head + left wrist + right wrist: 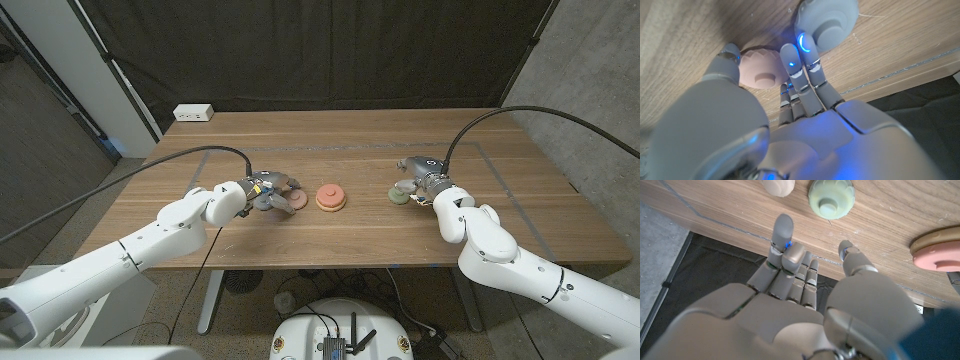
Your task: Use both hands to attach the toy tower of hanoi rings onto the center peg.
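Head view shows the center peg base (331, 198), a tan disc with a pink ring already on it, sitting mid-table between the two hands. Left hand (268, 192) is just beside it on the robot's left, over a pinkish ring (297, 201) and a grey ring (266, 203). In the left wrist view the fingers (800, 70) reach out across the table, fingertips touching the grey ring (826, 22), thumb alongside the pinkish ring (761, 68); nothing appears clasped, so the hand looks spread and empty. Right hand (424, 180) lies farther from the peg, with a green ring (399, 196) on its peg side. In the right wrist view its fingers (783, 240) are partly curled and short of the green ring (831, 199); it holds nothing. A pale ring (778, 186) lies just beside the green one. Judging by this, the left hand is nearer the peg, and its pinkish ring lies between hand and peg.
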Controlling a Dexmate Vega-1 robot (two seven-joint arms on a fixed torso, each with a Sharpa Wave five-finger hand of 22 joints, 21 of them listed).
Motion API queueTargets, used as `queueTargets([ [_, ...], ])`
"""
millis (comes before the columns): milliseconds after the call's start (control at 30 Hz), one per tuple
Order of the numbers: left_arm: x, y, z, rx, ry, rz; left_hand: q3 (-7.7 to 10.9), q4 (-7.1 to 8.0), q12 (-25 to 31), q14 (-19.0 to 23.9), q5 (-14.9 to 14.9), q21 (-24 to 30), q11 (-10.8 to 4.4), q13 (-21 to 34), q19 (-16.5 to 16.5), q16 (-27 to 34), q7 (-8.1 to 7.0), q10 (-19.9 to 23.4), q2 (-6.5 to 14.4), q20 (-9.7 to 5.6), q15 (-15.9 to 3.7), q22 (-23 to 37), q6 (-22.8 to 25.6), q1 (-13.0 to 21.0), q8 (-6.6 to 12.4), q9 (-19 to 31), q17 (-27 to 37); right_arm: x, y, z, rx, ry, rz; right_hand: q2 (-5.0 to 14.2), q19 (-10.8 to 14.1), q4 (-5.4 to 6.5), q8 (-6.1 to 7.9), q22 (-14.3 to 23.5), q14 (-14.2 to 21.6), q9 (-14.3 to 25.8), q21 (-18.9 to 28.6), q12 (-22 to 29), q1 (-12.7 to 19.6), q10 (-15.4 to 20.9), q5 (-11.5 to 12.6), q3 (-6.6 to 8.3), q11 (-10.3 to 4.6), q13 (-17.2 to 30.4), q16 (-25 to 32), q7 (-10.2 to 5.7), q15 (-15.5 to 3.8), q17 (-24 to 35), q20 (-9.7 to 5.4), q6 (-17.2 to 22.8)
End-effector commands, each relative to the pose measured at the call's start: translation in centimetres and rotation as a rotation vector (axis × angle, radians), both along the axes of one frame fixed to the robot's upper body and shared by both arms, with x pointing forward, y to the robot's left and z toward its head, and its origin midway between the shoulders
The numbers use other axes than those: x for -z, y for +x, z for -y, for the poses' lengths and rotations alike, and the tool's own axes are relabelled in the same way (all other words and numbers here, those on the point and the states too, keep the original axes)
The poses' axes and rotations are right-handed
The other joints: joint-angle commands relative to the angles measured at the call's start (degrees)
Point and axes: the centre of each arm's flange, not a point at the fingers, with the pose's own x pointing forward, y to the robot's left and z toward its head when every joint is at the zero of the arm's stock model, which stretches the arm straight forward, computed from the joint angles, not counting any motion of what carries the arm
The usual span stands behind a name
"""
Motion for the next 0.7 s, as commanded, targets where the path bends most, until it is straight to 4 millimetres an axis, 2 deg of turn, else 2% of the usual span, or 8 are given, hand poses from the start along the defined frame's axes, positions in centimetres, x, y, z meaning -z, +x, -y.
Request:
queueTargets([
  [33, -0.02, -0.31, -0.03, 0.002, -0.016, -0.001, 0.17, -0.35, 1.3, 1.2, 0.3, 0.5, -0.95, 0.6, 1.0, 0.7, -0.59, 3.1, 0.6, -7.36, -3.28, 0.0, 2.6, 1.2, 0.84, 0.3, 0.2, 0.02, 0.11, 0.12, -0.003, 0.007, 0.002, -0.14, -0.2, -0.03, -0.05, 0.0, -0.3, 0.2, 0.3, -0.3, -0.3, 0.7, 0.1, 0.50, 0.00, 0.1, -0.1, -0.07, -2.89, 0.0, -4.56, 0.4],
  [167, -0.17, -0.43, 0.07, 0.003, -0.021, 0.008, 0.46, -0.48, 2.0, 2.2, 0.4, 0.8, -1.24, 1.0, 1.5, 1.6, -0.82, 5.2, 1.1, -7.39, -3.28, 0.1, 5.2, 1.9, 1.69, 0.5, 0.9, -0.01, 0.21, 0.19, -0.005, 0.006, 0.004, -0.12, -0.3, -0.02, -0.06, -0.1, -0.3, 0.2, 0.2, -0.3, -0.4, 0.7, 0.1, 0.51, 0.00, 0.1, -0.1, -0.04, -2.88, 0.0, -4.56, 0.5],
  [200, -0.20, -0.44, 0.10, 0.003, -0.023, 0.011, 0.58, -0.50, 2.4, 2.4, 0.4, 0.9, -1.85, 1.1, 1.6, 1.8, -1.01, 6.4, 1.2, -7.39, -3.27, 0.1, 5.8, 2.2, 1.90, 0.6, 1.1, -0.02, 0.24, 0.20, -0.005, 0.006, 0.004, -0.12, -0.3, -0.02, -0.06, -0.1, -0.3, 0.2, 0.3, -0.3, -0.4, 0.7, 0.1, 0.51, 0.01, 0.2, -0.1, -0.03, -2.88, 0.0, -4.56, 0.5],
  [500, -0.46, -0.45, 0.23, 0.001, -0.045, 0.033, 1.88, -0.79, 3.8, 3.5, 0.8, 1.4, -3.52, 2.4, 2.1, 3.3, -2.09, 11.0, 2.6, -7.50, -3.26, 0.2, 9.9, 4.7, 3.36, 1.6, 3.0, -0.05, 0.52, 0.27, -0.006, 0.008, 0.001, -0.09, -0.3, 0.01, -0.09, -0.1, -0.3, 0.2, 0.2, -0.3, -0.5, 0.7, 0.1, 0.53, 0.07, 0.2, 0.0, -0.09, -2.88, 0.0, -4.56, 0.5],
  [700, -0.66, -0.46, 0.24, 0.004, -0.058, 0.043, 2.37, -0.81, 4.2, 3.5, 0.9, 1.7, -3.57, 3.0, 2.5, 3.6, -2.27, 12.1, 3.1, -7.51, -3.24, 0.3, 11.0, 5.6, 3.86, 2.1, 3.7, -0.06, 0.60, 0.26, -0.007, 0.008, 0.001, -0.07, -0.3, -0.01, -0.13, -0.2, -0.6, 0.2, 0.2, -0.4, -0.5, 0.8, 0.1, 0.57, 0.08, 0.3, -0.3, -0.07, -2.89, -0.2, -4.56, 0.5],
])
